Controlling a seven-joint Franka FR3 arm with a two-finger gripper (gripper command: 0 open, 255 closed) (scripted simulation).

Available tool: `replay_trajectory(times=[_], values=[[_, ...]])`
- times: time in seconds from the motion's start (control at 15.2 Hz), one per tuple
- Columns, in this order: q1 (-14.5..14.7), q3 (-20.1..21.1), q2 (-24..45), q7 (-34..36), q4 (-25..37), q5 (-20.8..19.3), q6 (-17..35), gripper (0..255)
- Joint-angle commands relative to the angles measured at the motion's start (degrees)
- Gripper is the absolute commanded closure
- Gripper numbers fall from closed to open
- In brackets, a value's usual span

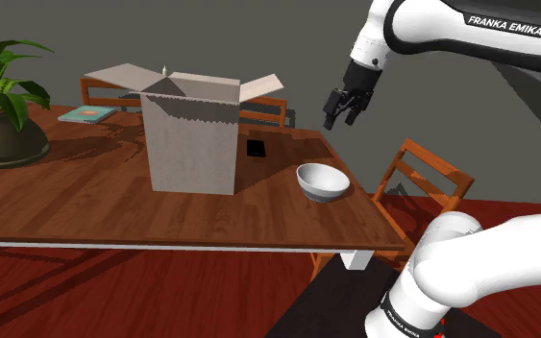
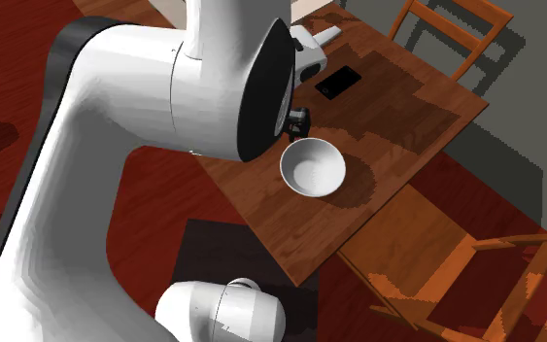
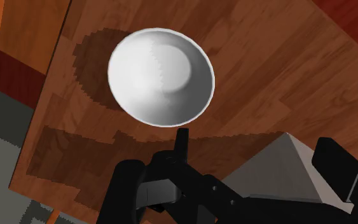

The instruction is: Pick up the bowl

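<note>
A white round bowl (image 1: 322, 181) sits upright and empty on a brown wooden table (image 1: 86, 206), close to the table's corner at the shoulder view's right and apart from everything else on it. The all-black two-finger gripper (image 1: 340, 120) hangs in the air above the bowl, well clear of its rim, with the white arm reaching in from that view's upper right. In the wrist view the two fingers stand wide apart with nothing between them, and the bowl lies beyond them on its own shadow. To the shoulder view's left of the bowl stands a tall pale cardboard box (image 1: 191, 144) with its flaps open. A small flat black rectangular object (image 1: 257, 148) lies just beside the box. A green potted plant (image 1: 4, 96) and a teal book (image 1: 87, 114) rest at the table's far left. An orange-brown wooden chair (image 1: 422, 178) stands just beside the bowl's corner.
</note>
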Motion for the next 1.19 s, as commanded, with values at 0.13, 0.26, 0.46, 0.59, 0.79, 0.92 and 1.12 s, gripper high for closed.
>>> replay_trajectory(times=[0.13,0.26,0.46,0.59,0.79,0.92,1.12], values=[[-0.03,0.21,1.92,-0.06,-2.09,-0.91,2.72,0],[-0.11,0.42,4.08,-0.06,-3.99,-1.86,5.46,0],[-0.30,0.68,7.74,0.06,-6.44,-3.38,9.63,0],[-0.47,0.83,10.48,0.25,-7.81,-4.47,12.43,0],[-0.83,1.05,15.01,0.69,-9.44,-6.25,16.62,0],[-1.13,1.18,18.30,1.11,-10.23,-7.56,19.39,0],[-1.29,1.16,19.90,1.59,-11.62,-8.21,21.92,0]])
